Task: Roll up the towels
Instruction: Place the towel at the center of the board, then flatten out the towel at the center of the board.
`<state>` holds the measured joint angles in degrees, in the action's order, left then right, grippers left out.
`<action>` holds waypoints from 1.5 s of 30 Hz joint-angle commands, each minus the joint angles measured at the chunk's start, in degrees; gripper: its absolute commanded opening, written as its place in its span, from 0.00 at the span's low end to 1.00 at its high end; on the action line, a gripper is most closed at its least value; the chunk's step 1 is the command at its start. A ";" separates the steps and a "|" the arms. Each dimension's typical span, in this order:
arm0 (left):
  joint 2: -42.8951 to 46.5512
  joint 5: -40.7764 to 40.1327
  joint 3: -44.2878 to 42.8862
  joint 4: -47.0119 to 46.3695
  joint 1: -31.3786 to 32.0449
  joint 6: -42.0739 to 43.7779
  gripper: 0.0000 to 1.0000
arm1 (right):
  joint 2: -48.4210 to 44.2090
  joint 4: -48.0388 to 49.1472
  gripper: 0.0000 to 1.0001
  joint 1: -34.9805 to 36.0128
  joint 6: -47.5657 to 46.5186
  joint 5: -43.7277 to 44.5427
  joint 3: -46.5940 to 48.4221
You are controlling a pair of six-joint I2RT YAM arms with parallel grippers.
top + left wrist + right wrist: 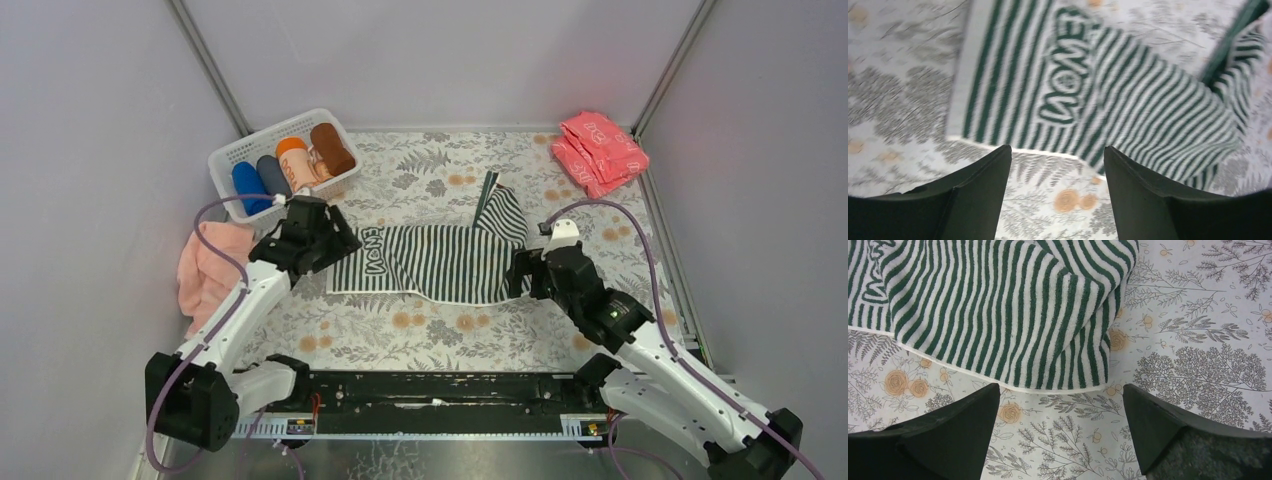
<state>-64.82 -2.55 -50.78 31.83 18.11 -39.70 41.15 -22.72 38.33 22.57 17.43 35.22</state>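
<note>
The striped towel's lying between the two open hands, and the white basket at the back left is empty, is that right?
Not empty: the top view shows the basket holding several rolled towels. The rest stands: the striped towel lies between the open left hand and right hand.

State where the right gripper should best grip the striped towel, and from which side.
Probably its near right corner, from above on the near side: the striped towel lies flat, that hem sits exposed before the open right gripper, while the far corner is folded up.
</note>
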 commanded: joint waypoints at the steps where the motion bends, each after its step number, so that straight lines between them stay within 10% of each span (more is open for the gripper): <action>1: 3.45 1.14 5.99 2.11 -6.85 -0.55 0.67 | 0.82 3.66 0.99 -0.18 0.46 -0.16 0.26; 14: -6.64 0.01 8.96 4.87 -14.07 0.59 0.48 | 2.36 5.75 0.99 -0.18 0.95 -0.41 -1.75; 35: -24.39 -5.17 7.54 4.35 -9.75 -1.05 0.44 | 0.62 8.67 0.99 -0.18 0.49 -1.60 -4.80; 45: -25.90 -6.03 7.74 2.26 -9.34 -0.98 0.07 | 1.17 8.97 0.99 -0.18 1.27 -1.28 -5.06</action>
<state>-87.15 -5.41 -45.56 36.58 8.71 -40.49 41.85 -16.71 38.33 22.76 15.77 30.13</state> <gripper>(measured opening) 0.157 0.993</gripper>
